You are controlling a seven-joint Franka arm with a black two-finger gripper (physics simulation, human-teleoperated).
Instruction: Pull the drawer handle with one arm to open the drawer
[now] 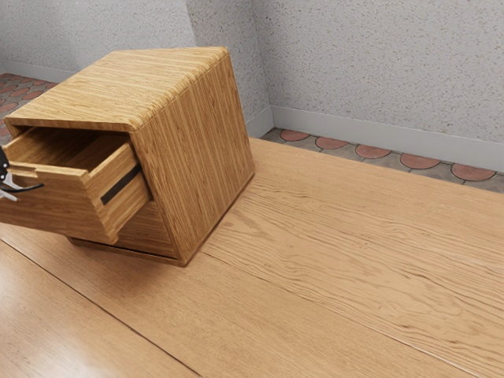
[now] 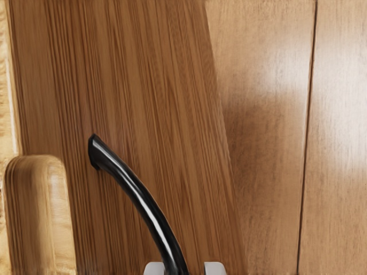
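Note:
A light wooden cabinet (image 1: pixel 189 142) stands on the table, turned at an angle. Its upper drawer (image 1: pixel 79 193) is pulled well out toward the exterior view's left, and its inside is bare. My gripper (image 1: pixel 6 185) is at the drawer's front, at the very left edge of the exterior view. In the wrist view a curved black handle (image 2: pixel 135 192) rises from the drawer front (image 2: pixel 114 86) and runs down between my two pale fingertips (image 2: pixel 153 268), which close on it from both sides.
The wooden table (image 1: pixel 354 260) stretches wide to the exterior view's right and front. A grey wall (image 1: pixel 378 63) and a tiled floor strip (image 1: pixel 417 161) lie behind it. A second drawer front (image 1: pixel 146 232) sits shut below the open one.

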